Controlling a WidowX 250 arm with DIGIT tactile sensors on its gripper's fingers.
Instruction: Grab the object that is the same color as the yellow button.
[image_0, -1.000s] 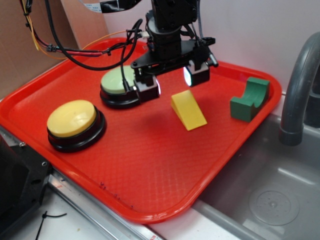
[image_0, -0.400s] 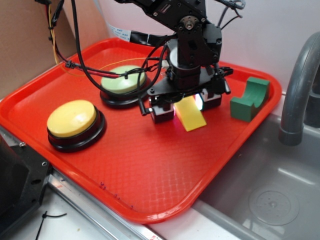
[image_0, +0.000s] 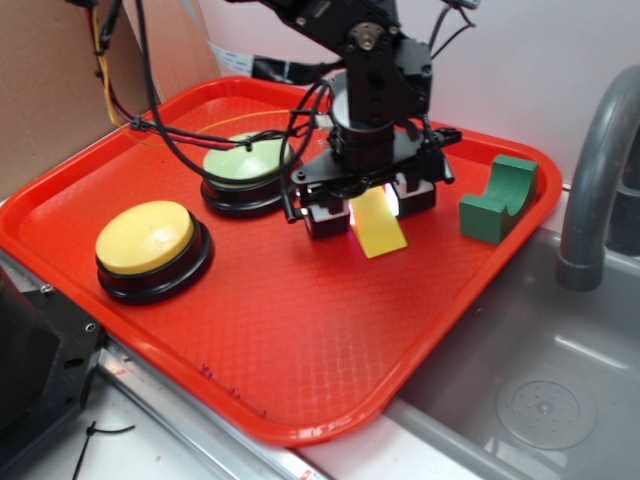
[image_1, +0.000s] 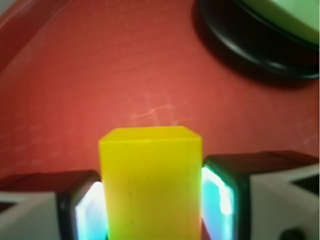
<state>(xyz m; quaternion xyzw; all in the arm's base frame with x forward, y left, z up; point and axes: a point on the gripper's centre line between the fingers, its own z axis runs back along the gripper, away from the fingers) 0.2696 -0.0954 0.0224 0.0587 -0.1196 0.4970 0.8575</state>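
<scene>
The gripper is down at the wedge, low over the red tray, with 1 finger on each side of the block. The wrist view shows why it stands this way: the wedge fills the gap between the 2 lit pads, its flat side faces squared to them, so a squeeze should press on parallel faces rather than on the slope. The pads look to be touching or all but touching those faces; the jaws are narrow, drawn in to the width of the block, though whether they press hard enough to carry it I cannot tell. The wedge rests on the tray, right of centre, its low end pointing toward the front edge.

The yellow button sits well apart on the left of the tray, on its black base, and its colour matches the wedge. The pale green button lies just behind and left of the gripper, near but clear of the fingers. The green block stands near the tray's right rim, close to the right finger yet apart from it.

As I judge it, the reach is done and the grasp is at its closing stage; what is left is a firm pinch and a straight lift. The risk is that the wedge, small and smooth, slides forward out of the pads if the grip is low on the slope.
</scene>
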